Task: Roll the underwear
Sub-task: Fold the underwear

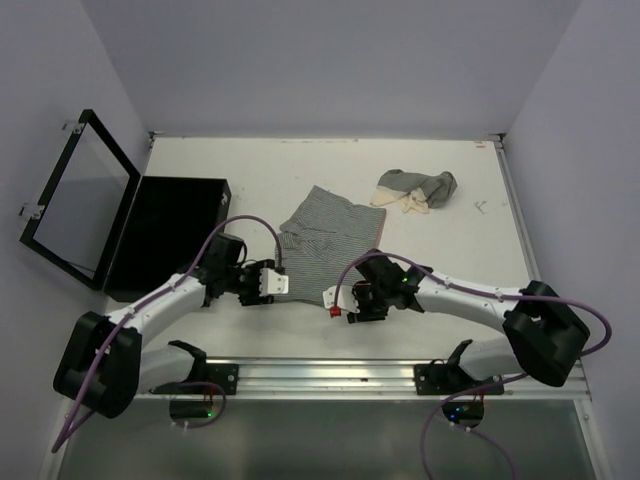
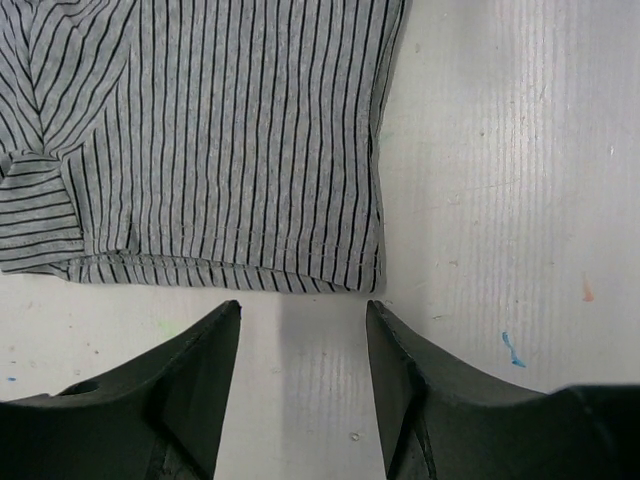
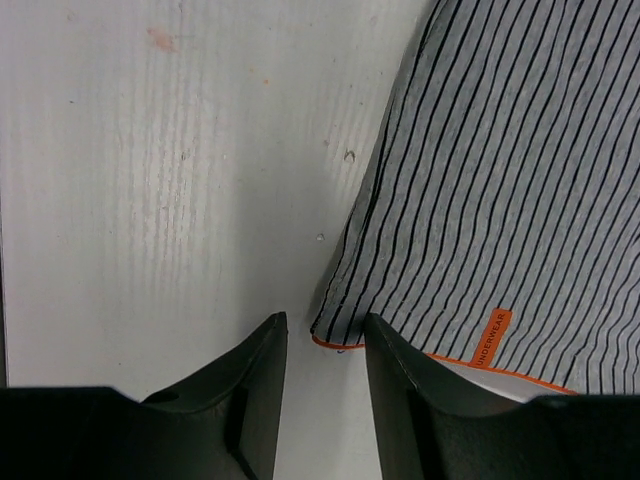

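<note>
Plainly, the only legible writing is "UNDERWEAR", on a small orange fabric tab sewn by the orange-piped edge of the grey knit underwear with thin black stripes. That garment lies flat, roughly rectangular, at the middle of the scuffed white table. At its 1 o'clock, close by, sits a crumpled heap of grey and cream cloth garments. At its 9 o'clock stands the flat black box with an opened hinged lid.

The left gripper is at the garment's 7 o'clock, jaws released and apart over bare table, just short of the stitched hem. The right gripper, at 5 o'clock, is also unclenched, with the piped corner lying at its fingertips.
</note>
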Robot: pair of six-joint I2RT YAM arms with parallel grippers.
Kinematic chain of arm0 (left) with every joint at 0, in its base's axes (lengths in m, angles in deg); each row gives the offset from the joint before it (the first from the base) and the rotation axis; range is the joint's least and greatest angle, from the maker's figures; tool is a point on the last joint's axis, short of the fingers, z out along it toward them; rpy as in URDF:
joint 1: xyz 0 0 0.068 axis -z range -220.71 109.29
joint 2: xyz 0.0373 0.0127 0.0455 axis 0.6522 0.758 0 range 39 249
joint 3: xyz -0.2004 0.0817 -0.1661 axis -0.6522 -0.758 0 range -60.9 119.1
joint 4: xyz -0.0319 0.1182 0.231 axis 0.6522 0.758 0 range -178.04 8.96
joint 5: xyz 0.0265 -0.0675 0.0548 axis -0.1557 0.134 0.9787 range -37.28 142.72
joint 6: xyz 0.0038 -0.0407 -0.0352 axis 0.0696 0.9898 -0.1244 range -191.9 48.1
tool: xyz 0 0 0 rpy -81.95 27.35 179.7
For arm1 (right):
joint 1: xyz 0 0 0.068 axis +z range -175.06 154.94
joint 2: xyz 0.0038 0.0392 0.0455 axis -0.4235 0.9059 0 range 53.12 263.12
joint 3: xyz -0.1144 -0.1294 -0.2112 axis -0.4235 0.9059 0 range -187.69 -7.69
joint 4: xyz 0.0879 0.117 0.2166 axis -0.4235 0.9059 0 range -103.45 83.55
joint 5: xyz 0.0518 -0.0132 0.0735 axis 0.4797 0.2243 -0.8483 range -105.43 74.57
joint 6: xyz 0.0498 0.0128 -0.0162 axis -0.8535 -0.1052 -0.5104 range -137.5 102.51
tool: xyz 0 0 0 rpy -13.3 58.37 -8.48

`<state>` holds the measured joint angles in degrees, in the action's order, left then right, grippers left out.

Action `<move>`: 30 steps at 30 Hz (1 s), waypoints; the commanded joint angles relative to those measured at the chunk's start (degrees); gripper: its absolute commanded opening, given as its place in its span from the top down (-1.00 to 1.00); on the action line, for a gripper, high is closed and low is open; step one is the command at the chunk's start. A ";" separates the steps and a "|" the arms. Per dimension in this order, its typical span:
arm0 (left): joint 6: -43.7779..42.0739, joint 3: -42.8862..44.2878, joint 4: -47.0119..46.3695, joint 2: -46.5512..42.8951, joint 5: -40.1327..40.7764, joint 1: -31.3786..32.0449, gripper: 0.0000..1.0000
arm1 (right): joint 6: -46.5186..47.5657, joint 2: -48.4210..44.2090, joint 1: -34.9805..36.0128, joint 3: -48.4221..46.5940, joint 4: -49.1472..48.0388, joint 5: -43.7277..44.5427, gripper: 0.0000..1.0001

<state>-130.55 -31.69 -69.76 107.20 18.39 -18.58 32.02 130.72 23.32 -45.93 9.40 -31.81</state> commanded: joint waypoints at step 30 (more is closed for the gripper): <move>-9.47 -5.48 -7.48 3.87 10.33 12.41 0.81 | 1.11 -1.49 0.22 6.07 -4.75 4.43 1.00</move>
<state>-141.02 -35.78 -77.08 110.26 25.56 -6.45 32.72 130.08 23.41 -41.36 1.93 -28.14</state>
